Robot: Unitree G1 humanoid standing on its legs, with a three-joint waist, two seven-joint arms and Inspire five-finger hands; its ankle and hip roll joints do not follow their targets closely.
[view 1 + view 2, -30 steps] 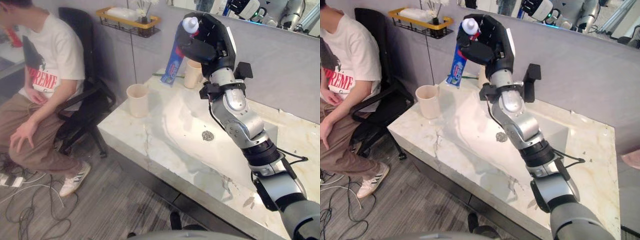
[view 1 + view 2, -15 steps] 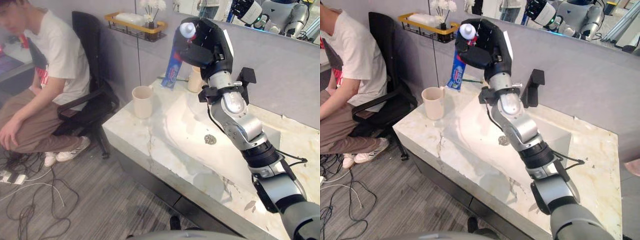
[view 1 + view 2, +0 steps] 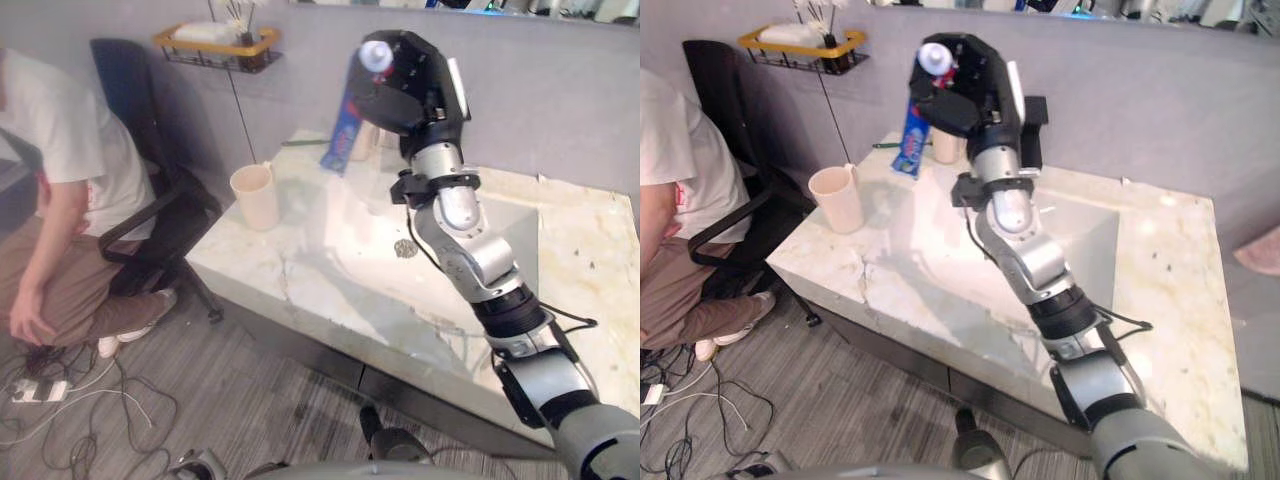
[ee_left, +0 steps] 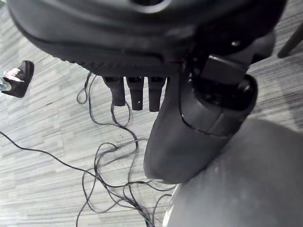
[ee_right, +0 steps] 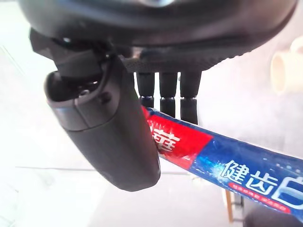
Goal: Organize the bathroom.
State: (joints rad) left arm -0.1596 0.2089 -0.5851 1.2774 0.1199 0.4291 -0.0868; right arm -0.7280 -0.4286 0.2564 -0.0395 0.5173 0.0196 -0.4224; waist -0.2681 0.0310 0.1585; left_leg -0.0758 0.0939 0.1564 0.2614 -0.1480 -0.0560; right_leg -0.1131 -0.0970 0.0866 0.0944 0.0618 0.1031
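My right hand (image 3: 415,85) is raised above the back left of the marble counter (image 3: 270,275), shut on a blue and red toothpaste tube (image 3: 345,125). The tube's white cap points up and its flat end hangs down over the counter. The right wrist view shows the thumb (image 5: 109,132) and fingers pinching the tube (image 5: 227,165). A cream cup (image 3: 255,195) stands near the counter's left edge. A second cup (image 3: 945,147) stands at the back behind the tube, with a green toothbrush (image 3: 303,142) lying by it. My left hand (image 4: 189,123) hangs over the floor, fingers relaxed.
A sunken sink (image 3: 380,215) with a drain (image 3: 405,248) lies under my right arm, a black faucet (image 3: 1033,130) behind it. A yellow wire shelf (image 3: 215,45) hangs on the wall. A person (image 3: 50,200) sits on a black chair (image 3: 160,190) left of the counter.
The camera has shifted, so the whole scene sits differently. My right hand keeps the tube raised in about the same spot over the counter. The seated person has leaned forward.
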